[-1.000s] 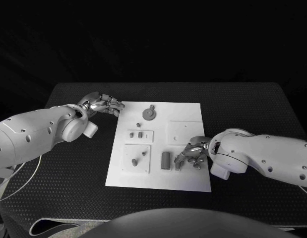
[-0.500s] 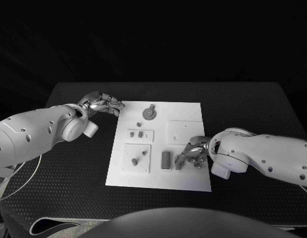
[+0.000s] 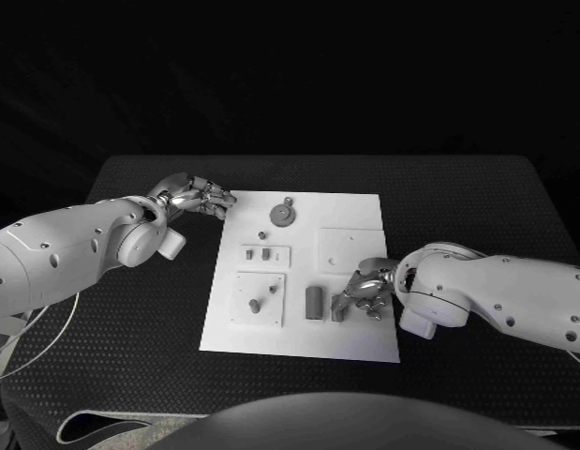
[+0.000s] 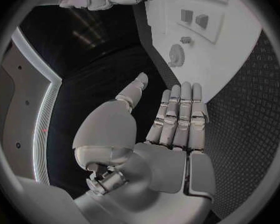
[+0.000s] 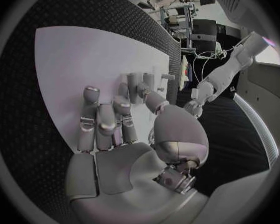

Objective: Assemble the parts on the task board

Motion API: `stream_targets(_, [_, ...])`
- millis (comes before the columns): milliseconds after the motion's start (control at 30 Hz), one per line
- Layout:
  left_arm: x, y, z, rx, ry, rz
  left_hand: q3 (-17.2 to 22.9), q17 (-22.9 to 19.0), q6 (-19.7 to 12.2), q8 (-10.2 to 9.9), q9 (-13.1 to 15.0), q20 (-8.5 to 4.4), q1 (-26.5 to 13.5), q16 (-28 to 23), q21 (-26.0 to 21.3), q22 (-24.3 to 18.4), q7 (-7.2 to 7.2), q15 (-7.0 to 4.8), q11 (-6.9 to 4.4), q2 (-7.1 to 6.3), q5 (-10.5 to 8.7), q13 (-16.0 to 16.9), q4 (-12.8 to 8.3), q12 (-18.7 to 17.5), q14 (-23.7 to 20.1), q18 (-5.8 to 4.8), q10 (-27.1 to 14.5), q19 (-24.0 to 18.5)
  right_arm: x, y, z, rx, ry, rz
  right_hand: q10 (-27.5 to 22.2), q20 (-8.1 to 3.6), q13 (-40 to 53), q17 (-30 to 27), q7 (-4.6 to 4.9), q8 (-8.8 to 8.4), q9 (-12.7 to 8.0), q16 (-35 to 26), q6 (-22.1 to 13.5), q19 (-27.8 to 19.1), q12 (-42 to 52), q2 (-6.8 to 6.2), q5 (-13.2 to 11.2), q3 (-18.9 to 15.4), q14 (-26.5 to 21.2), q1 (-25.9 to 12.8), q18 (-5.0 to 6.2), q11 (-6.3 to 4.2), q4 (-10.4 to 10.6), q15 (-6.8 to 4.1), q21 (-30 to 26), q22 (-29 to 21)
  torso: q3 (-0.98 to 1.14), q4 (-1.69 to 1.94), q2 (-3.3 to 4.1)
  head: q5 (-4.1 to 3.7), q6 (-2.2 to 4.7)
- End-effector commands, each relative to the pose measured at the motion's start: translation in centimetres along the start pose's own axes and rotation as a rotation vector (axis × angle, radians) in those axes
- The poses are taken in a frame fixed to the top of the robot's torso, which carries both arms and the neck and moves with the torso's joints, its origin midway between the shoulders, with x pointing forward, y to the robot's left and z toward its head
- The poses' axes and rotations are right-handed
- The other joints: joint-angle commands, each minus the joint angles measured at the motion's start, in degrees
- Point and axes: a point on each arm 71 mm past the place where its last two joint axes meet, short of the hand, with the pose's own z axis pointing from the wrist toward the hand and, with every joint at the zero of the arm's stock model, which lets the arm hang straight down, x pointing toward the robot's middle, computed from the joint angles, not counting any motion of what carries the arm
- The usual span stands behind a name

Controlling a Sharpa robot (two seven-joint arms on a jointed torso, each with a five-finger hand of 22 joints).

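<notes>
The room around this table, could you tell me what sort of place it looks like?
Probably a robotics lab. A white task board with small parts lies on a black table, and racks with equipment and cables stand beyond it.

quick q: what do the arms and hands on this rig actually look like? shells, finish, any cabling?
Both arms have smooth white rounded shells with small dark dots on them. The left hand and right hand are silver metal with segmented fingers and a bulbous thumb base. A thin pale cable loops beneath the left arm.
</notes>
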Motion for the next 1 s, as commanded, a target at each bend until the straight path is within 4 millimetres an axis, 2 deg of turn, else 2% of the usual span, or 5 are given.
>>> stream_targets(33, [0.19, -0.13, 0.04, 0.009, 0.014, -0.009, -0.1, 0.1, -0.5, 0.1, -0.1, 0.01, -0.6, -0.4, 0.2, -0.1, 0.05, 0.31, -0.05, 0.06, 0.09, -0.1, -0.1, 0.1, 0.2, 1.01, -0.3, -0.1, 0.19, 0.11, 0.1, -0.011, -0.002, -0.007, -0.4, 0.08, 0.0, -0.1, 0.94, -0.2, 0.0, -0.4, -1.2, 0.2, -0.2, -0.59, 0.2, -0.3, -0.2, -0.4, 0.73, 0.11, 0.1, -0.08, -0.3, 0.8, -0.01, 0.01, 0.02, -0.01, -0.03])
stream_targets(167, [0.19, -0.13, 0.04, 0.009, 0.014, -0.009, -0.1, 0.1, -0.5, 0.1, -0.1, 0.01, -0.6, -0.4, 0.2, -0.1, 0.05, 0.31, -0.05, 0.05, 0.09, -0.1, -0.1, 0.1, 0.2, 1.01, -0.3, -0.1, 0.15, 0.08, 0.11, -0.009, -0.006, -0.001, -0.5, 0.24, 0.0, -0.2, 1.01, -0.31, -0.1, -0.5, -1.3, 0.3, -0.3, -1.22, 0.2, -0.7, -0.3, -2.4, 0.73, 0.19, 1.6, -0.02, -0.5, 0.7, -0.03, 0.01, 0.01, -0.04, 0.05])
stream_targets(333, [0.19, -0.13, 0.04, 0.009, 0.015, -0.009, -0.1, 0.1, -0.5, 0.1, -0.1, 0.01, -0.7, -0.4, 0.2, -0.1, 0.06, 0.31, -0.04, 0.05, 0.08, -0.1, -0.1, 0.1, 0.2, 1.0, -0.3, -0.1, 0.17, 0.11, 0.12, -0.012, -0.005, 0.001, -0.6, 0.06, 0.0, -0.2, 0.98, -0.32, -0.3, -0.5, -1.4, 0.5, -0.3, -2.99, 0.2, 0.2, -0.3, -4.5, 0.73, 0.14, 4.2, -0.08, -0.7, 0.6, -0.02, -0.01, 0.02, -0.06, 0.07])
stream_targets(667, [0.15, -0.12, 0.02, 0.008, 0.013, -0.008, -0.1, 0.1, -0.5, 0.0, -0.1, 0.01, -0.7, -0.4, 0.2, -0.1, 0.07, 0.32, -0.04, 0.04, 0.09, -0.1, -0.1, 0.1, 0.2, 1.0, -0.3, -0.1, 0.15, 0.12, 0.1, -0.02, -0.007, 0.008, -0.7, -0.16, 0.0, -0.2, 0.98, -0.24, -0.4, -0.5, -1.5, 0.7, -0.2, -5.9, 0.2, 1.8, -0.3, -6.1, 0.73, 0.14, 7.7, -0.1, -0.8, 0.8, -0.01, 0.01, 0.0, -0.09, 0.1])
stream_targets(1000, [0.16, -0.12, 0.05, 0.009, 0.014, -0.008, -0.1, 0.2, -0.5, 0.0, -0.1, 0.01, -0.7, -0.4, 0.2, -0.1, 0.07, 0.31, -0.03, 0.04, 0.09, -0.1, -0.1, 0.1, 0.2, 1.0, -0.3, -0.2, 0.09, -0.1, -0.19, -0.06, 0.007, -0.063, -0.7, -0.32, 0.0, -0.1, 0.94, -0.07, -0.4, -0.4, -1.5, 0.7, -0.1, -6.88, 0.2, 2.4, -0.3, -4.8, 0.73, 0.1, 7.3, -0.14, -0.8, 0.9, -0.01, 0.02, -0.02, -0.11, 0.23])
